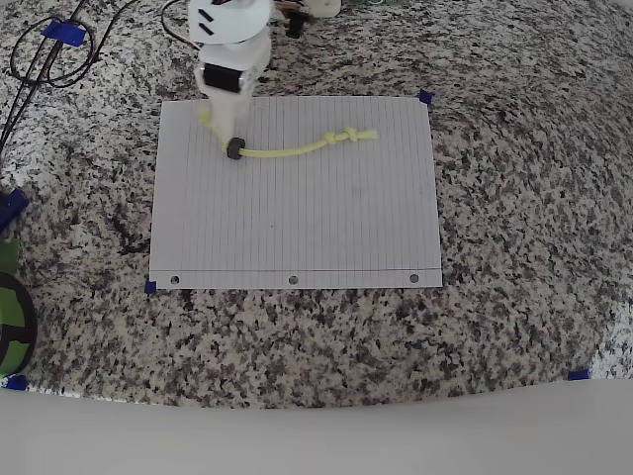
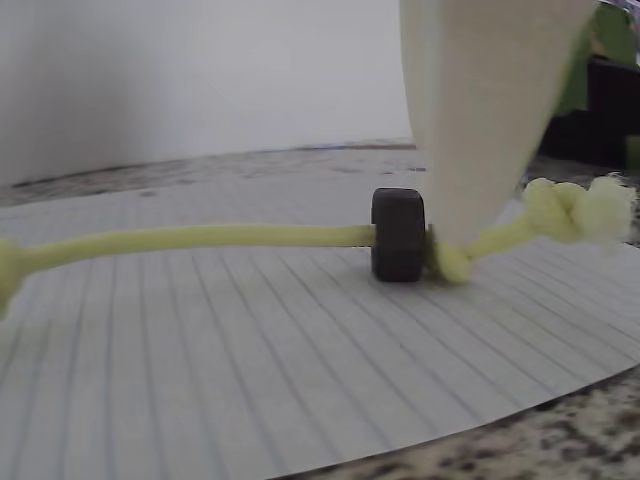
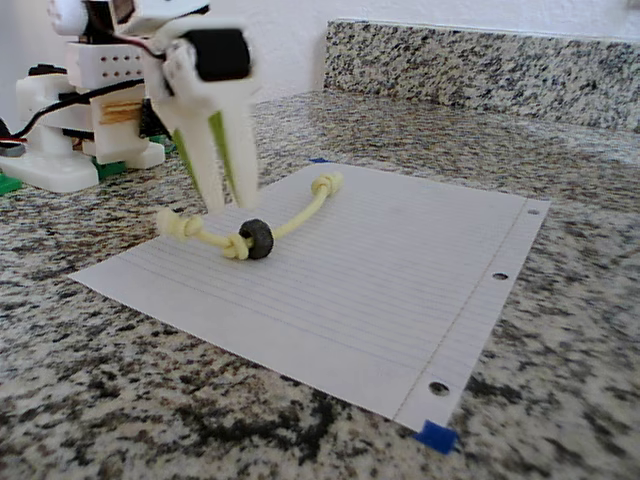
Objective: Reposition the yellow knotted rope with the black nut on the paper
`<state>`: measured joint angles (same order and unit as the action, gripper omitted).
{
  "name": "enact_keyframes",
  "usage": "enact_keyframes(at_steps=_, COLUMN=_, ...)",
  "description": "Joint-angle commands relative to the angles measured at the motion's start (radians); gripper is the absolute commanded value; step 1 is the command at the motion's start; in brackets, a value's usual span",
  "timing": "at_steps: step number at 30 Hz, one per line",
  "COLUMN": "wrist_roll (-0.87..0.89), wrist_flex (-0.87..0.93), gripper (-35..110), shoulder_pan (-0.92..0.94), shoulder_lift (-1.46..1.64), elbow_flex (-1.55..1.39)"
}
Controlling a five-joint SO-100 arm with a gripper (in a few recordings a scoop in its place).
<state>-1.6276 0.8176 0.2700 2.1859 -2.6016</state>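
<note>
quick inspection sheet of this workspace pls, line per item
surface: speckled granite counter
paper: flat, blue tape at corners, punched holes along one edge
rope: lies curved on the paper, knots at both ends
nut: on the rope, against one knot
clutter: green object at counter edge
gripper: fingers close together, tips down by the nut; grasp unclear
cables: black loops in a corner
surroundings: granite backsplash

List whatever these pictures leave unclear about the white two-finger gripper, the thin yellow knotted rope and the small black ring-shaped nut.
- White gripper: motion blur in the fixed view hides whether its fingertips pinch the rope.
- Yellow knotted rope: overhead, the arm covers its left end.
- Same rope, wrist view: a white finger blocks the stretch behind the black nut.
- White lined paper: edges cut off there.
</note>
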Motion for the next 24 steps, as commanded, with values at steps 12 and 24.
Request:
enact_keyframes(at_steps=12, wrist_roll=-0.012, wrist_flex=-0.051, gripper=38, shoulder_pan=0.094, shoulder_lift=-0.117, elbow_flex=0.104)
enact_keyframes(at_steps=24, wrist_roll=-0.012, wrist_flex=-0.04, gripper=35, shoulder_pan=0.146, shoulder_lift=-0.153, elbow_flex=0.121)
